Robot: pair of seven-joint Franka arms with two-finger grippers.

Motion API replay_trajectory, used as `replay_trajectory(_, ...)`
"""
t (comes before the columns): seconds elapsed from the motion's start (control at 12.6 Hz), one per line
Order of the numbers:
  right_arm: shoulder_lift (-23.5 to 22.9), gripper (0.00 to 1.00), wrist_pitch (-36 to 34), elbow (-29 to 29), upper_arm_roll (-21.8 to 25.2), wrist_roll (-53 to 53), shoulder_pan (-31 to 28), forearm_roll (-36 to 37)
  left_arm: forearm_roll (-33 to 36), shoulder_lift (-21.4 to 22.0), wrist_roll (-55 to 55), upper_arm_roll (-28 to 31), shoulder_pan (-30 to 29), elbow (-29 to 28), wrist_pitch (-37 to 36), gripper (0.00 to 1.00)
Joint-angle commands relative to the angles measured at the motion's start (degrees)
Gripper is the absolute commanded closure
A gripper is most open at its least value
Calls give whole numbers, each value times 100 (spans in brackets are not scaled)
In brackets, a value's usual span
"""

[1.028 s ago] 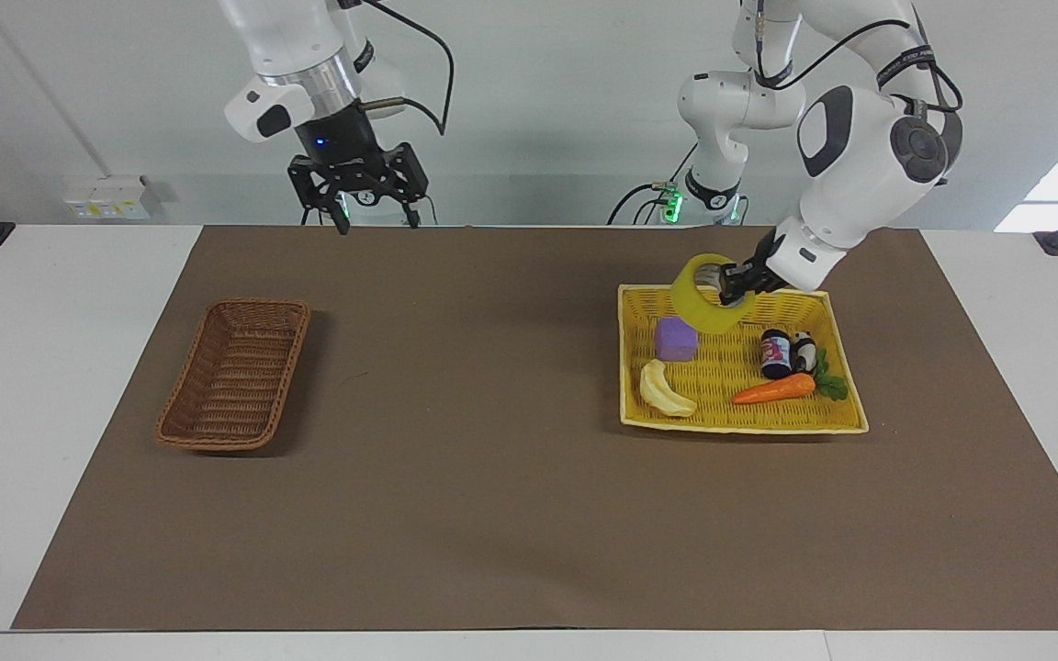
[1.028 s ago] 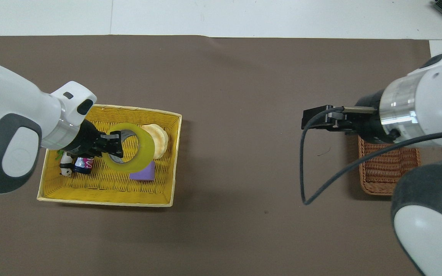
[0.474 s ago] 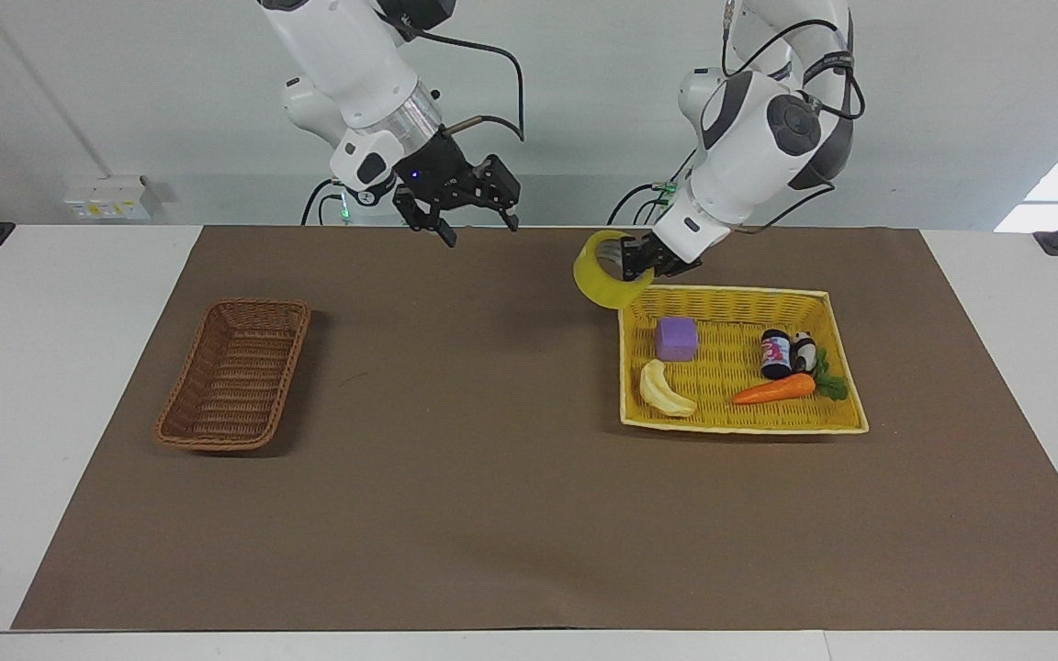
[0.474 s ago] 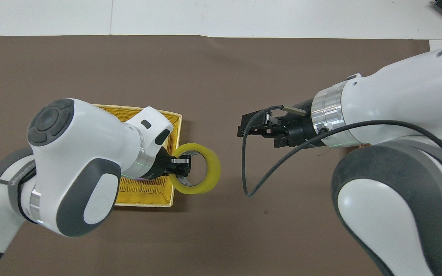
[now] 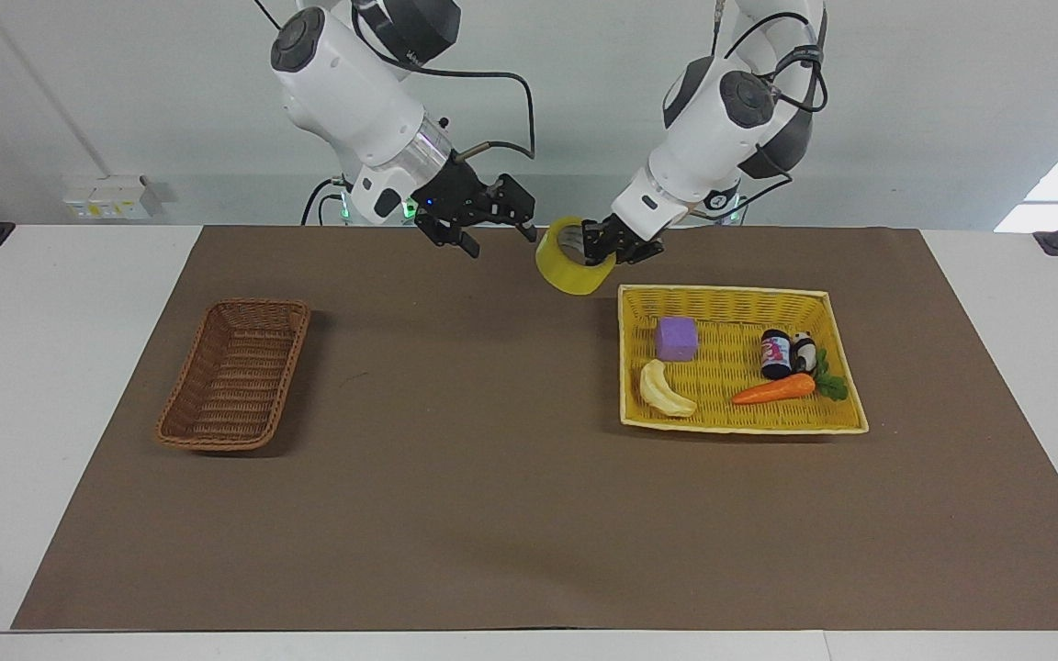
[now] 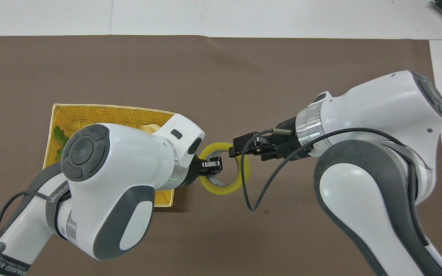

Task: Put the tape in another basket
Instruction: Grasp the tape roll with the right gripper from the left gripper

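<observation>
The tape, a yellowish roll, hangs in the air over the brown mat, just off the yellow tray's corner nearest the robots. My left gripper is shut on the roll's wall, one finger inside the core. In the overhead view the left gripper holds the tape the same way. My right gripper is open and hovers close beside the tape, a small gap between them. From above, the right gripper overlaps the roll's rim. The dark-brown basket sits empty toward the right arm's end of the table.
The yellow tray basket toward the left arm's end holds a purple block, a banana, a carrot, a small bottle and a panda figure. From above, the arms hide much of this yellow tray basket.
My left gripper has carried the tape from over the tray out toward the middle of the table. The right arm has swung in from the brown basket's end to meet it.
</observation>
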State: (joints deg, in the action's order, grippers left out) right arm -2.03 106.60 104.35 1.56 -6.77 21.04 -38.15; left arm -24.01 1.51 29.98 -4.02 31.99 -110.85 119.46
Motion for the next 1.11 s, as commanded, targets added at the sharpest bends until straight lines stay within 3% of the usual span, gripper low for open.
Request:
replay_trajectory(0.0, 370, 0, 19, 473, 11, 572, -91, -184, -252, -1, 157, 33, 106, 107, 304, 100)
replay_trajectory(0.4, 361, 0, 63, 464, 20, 528, -48, -149, -323, -1, 367, -20, 316, 116, 639, 100)
replay_trajectory(0.47, 353, 11, 63, 446, 29, 519, -82, -131, -323, -10, 385, -20, 325, 108, 692, 100)
replay_trajectory(0.63, 317, 63, 54, 411, 37, 423, -118, -123, -323, -10, 386, -29, 360, 116, 718, 100)
replay_trajectory(0.71, 309, 80, 54, 402, 55, 413, -127, -123, -323, -10, 385, -29, 369, 108, 779, 92)
replay_trajectory(0.79, 300, 92, 54, 385, 46, 352, -135, -114, -341, -10, 420, -29, 413, 108, 876, 61)
replay_trajectory(0.87, 291, 97, 63, 376, 46, 274, -144, -114, -367, -10, 647, -29, 457, 108, 1025, 36)
replay_trajectory(0.95, 282, 98, 72, 358, 46, 238, -144, -114, -393, -1, 1145, -29, 570, 99, 1218, 0)
replay_trajectory(1.03, 274, 98, 80, 358, 46, 229, -214, -105, -402, 7, 1376, -29, 589, 90, 1333, 0)
